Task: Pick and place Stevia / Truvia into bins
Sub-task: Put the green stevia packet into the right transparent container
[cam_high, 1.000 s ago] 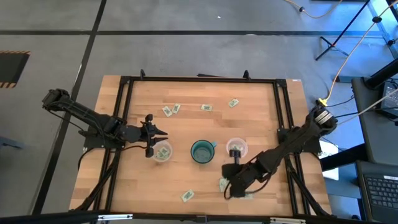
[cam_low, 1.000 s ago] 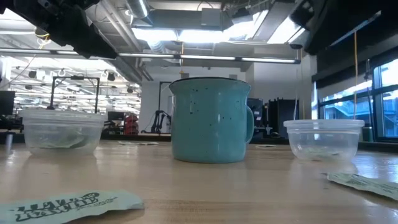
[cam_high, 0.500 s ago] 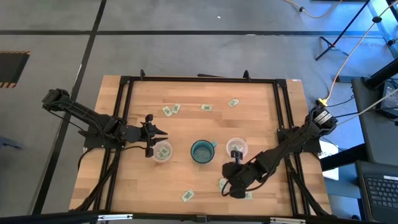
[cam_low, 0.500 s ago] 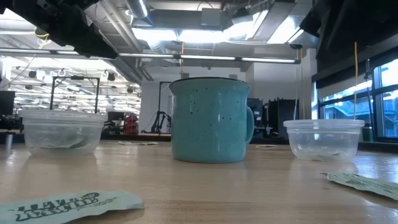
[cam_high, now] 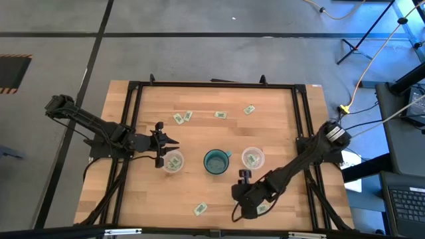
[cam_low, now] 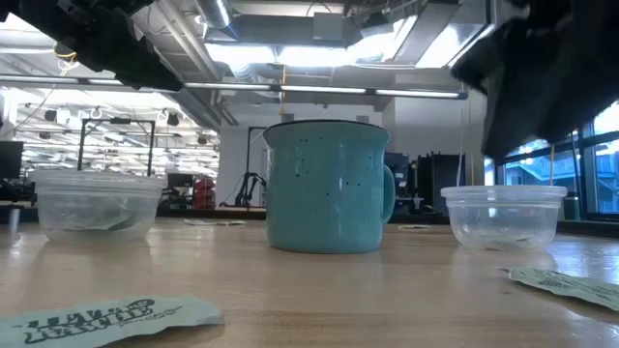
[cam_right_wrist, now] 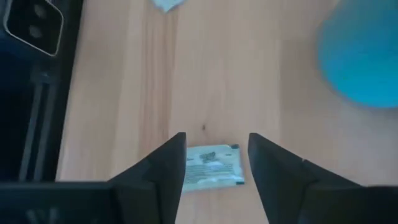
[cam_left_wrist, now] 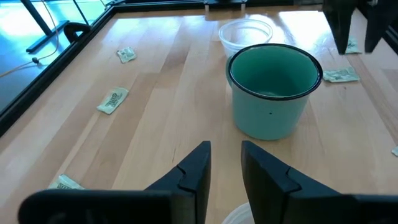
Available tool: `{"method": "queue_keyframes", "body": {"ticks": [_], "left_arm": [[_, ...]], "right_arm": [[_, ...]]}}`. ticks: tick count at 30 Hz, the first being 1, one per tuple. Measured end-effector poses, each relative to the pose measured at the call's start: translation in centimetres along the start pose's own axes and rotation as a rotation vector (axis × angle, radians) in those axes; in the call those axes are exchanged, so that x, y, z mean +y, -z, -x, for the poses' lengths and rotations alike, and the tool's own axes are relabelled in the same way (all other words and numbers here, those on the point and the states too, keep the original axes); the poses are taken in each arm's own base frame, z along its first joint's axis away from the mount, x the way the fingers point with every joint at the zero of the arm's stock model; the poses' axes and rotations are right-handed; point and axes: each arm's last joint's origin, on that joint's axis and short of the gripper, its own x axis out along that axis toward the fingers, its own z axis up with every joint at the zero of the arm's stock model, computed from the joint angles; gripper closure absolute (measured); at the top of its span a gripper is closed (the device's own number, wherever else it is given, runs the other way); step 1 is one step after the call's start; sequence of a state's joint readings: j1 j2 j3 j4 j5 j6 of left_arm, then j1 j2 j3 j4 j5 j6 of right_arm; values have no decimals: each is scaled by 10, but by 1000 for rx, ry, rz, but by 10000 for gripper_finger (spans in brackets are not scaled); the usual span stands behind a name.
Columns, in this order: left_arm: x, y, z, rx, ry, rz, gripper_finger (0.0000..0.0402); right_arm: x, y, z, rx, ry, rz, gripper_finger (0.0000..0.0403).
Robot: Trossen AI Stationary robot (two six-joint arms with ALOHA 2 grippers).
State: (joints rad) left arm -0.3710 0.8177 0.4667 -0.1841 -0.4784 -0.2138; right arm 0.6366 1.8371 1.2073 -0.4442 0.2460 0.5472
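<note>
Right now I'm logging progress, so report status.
Right end effector open, above a packet near the table's front. Left end effector open, by the left cup. Nothing in the way.

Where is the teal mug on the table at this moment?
In the high view the teal mug stands on the table's near middle, between the two clear cups: one on its left, the other on its right.

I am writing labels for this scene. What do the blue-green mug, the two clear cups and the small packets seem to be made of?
The mug looks like speckled enamel or glazed ceramic: glossy, with dark flecks and a dark rim. The cups seem thin clear plastic, since the room shows through them. The packets look like matte printed paper, flat and slightly creased.
</note>
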Motion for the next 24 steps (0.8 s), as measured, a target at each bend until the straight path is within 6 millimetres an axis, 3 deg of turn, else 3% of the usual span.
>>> {"method": "queue_keyframes", "body": {"ticks": [10, 24], "left_arm": [[0, 0, 0, 0, 1, 0, 319], [0, 0, 0, 1, 0, -1, 318]], "right_arm": [[2, 13, -29, 90, 11, 5, 282], [2, 24, -48, 165, 40, 11, 290]]}}
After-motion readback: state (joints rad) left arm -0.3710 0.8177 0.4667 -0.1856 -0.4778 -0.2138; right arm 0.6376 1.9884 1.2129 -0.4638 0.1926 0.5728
